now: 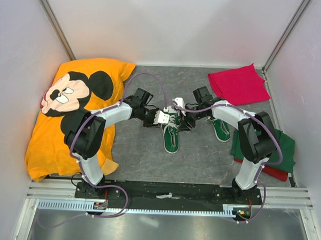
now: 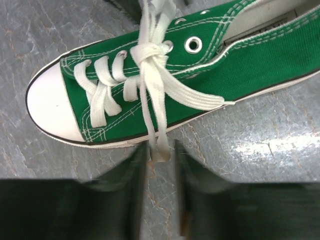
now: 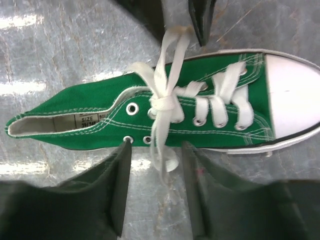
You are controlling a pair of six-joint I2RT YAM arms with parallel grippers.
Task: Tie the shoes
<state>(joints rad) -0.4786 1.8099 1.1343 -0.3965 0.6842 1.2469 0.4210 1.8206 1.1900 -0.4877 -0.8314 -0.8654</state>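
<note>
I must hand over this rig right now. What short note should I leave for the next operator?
Grippers: left gripper has its jaws close around a lace strand, grip unclear; right gripper is open, with a lace end between its jaws.
Shoes: middle shoe lies between both grippers; second shoe lies beside it, partly under the right arm.
Done: a bow sits on the middle shoe.
Left: the second shoe's laces cannot be seen.

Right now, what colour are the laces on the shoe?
White. The laces show best in the left wrist view, against the green shoe.
</note>
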